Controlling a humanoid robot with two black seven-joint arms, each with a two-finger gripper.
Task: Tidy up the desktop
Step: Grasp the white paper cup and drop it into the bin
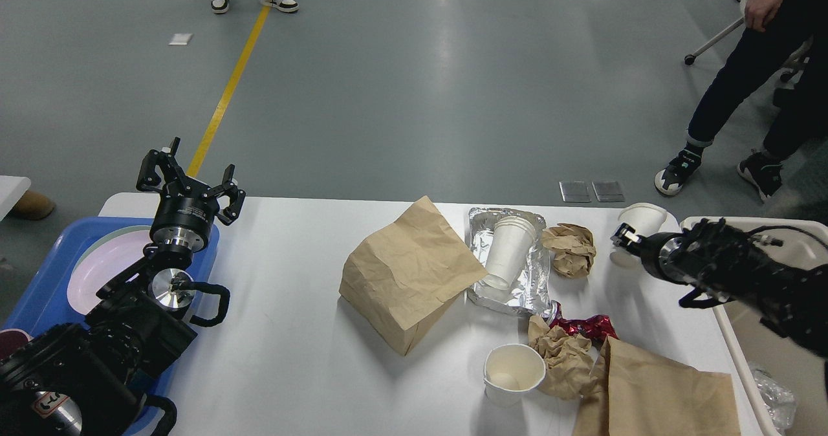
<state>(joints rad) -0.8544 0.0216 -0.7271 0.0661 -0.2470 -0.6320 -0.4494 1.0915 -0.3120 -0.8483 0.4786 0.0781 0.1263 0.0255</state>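
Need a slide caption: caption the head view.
Right pincer holds white paper cup beside beige bin; left pincer open, desktop cluttered.
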